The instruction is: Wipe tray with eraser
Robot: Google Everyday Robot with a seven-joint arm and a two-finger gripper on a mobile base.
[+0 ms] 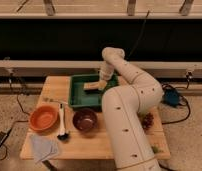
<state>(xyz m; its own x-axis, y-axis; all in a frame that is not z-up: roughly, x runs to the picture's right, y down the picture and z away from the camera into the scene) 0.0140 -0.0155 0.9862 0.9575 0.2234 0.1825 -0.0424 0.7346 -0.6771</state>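
Note:
The green tray [78,100] lies on the far middle of the wooden table. The eraser [91,86], a tan block, lies flat inside the tray near its far side. My gripper [102,83] reaches down into the tray from the right and is shut on the eraser's right end, pressing it against the tray floor. The white arm [125,120] covers the tray's right side and the right part of the table.
An orange bowl [43,118] and a dark maroon bowl [85,120] stand in front of the tray, with a white-handled brush [61,122] between them. A grey-blue cloth [44,148] lies at the front left corner. A small dark object [147,121] lies at the right.

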